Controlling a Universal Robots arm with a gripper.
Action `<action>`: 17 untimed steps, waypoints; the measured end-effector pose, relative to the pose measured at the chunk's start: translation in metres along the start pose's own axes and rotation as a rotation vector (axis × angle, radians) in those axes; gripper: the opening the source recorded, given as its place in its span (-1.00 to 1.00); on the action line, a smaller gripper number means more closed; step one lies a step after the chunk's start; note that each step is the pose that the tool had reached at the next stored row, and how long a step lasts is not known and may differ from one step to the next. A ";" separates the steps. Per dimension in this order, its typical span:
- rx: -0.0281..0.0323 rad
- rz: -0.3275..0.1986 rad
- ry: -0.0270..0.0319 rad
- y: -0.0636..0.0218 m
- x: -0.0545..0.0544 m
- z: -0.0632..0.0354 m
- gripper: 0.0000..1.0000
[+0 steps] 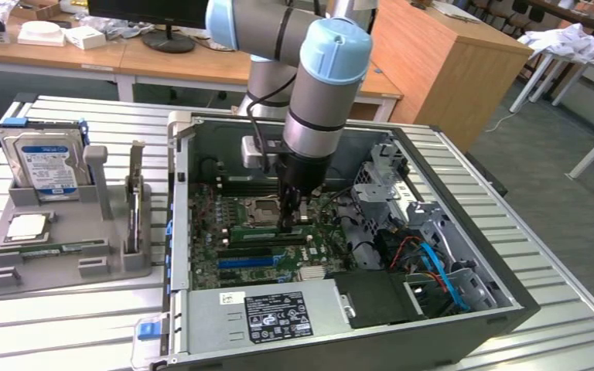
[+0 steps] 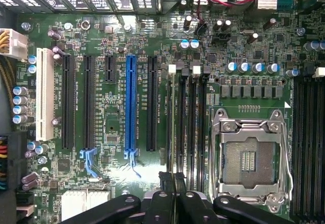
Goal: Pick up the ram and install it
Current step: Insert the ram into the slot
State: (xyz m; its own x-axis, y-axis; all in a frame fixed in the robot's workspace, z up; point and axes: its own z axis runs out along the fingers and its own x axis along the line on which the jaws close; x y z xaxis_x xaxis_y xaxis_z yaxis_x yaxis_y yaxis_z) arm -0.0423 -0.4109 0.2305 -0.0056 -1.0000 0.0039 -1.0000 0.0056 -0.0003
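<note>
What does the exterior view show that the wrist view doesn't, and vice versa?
Exterior view: the arm, the computer case, and a grey holder carrying a hard drive and an upright ram stick. Wrist view: the white slot and the row of small capacitors. Both: the motherboard, its processor socket and the gripper low over the memory slots.

Ram [image 1: 261, 231]: long, thin green board stick; on edge, level, low over motherboard [image 1: 237, 259]; clamped mid-length in closed tool [image 1: 293, 222]; wrist view: ram [image 2: 171, 127] edge-on, lined along memory slots [image 2: 192, 132] beside processor socket [image 2: 250, 158].
</note>
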 end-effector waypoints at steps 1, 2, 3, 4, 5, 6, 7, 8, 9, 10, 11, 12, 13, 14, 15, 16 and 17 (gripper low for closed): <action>0.0001 0.000 -0.0001 0.0001 0.000 0.0001 -0.76; -0.0001 0.000 0.0000 0.0003 0.000 0.0000 -0.76; -0.0001 0.000 0.0001 0.0004 0.000 0.0001 -0.76; 0.0000 0.000 -0.0001 0.0005 0.000 0.0004 -0.76; 0.0001 0.000 -0.0002 0.0005 0.000 0.0007 -0.76; 0.0001 0.000 -0.0003 0.0005 0.000 0.0011 -0.76; 0.0000 0.000 -0.0002 0.0005 0.000 0.0013 -0.76; 0.0000 0.000 0.0000 0.0005 0.000 0.0014 -0.76; -0.0001 0.000 0.0001 0.0006 0.000 0.0015 -0.76; 0.0000 0.000 0.0000 0.0006 0.000 0.0018 -0.76; 0.0000 0.000 -0.0001 0.0006 0.000 0.0021 -0.76; -0.0001 0.000 -0.0001 0.0006 0.000 0.0023 -0.76; -0.0001 0.000 0.0000 0.0006 0.000 0.0025 -0.76; 0.0000 0.000 0.0000 0.0005 0.000 0.0026 -0.76; 0.0000 0.000 -0.0002 0.0006 0.000 0.0028 -0.76; 0.0000 0.000 -0.0002 0.0006 0.000 0.0029 -0.75; -0.0001 0.000 -0.0001 0.0006 0.000 0.0029 -0.63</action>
State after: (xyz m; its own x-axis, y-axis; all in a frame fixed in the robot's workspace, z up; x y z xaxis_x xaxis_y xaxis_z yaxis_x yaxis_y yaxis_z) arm -0.0429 -0.4107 0.2277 -0.0056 -1.0000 0.0038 -1.0000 0.0056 -0.0002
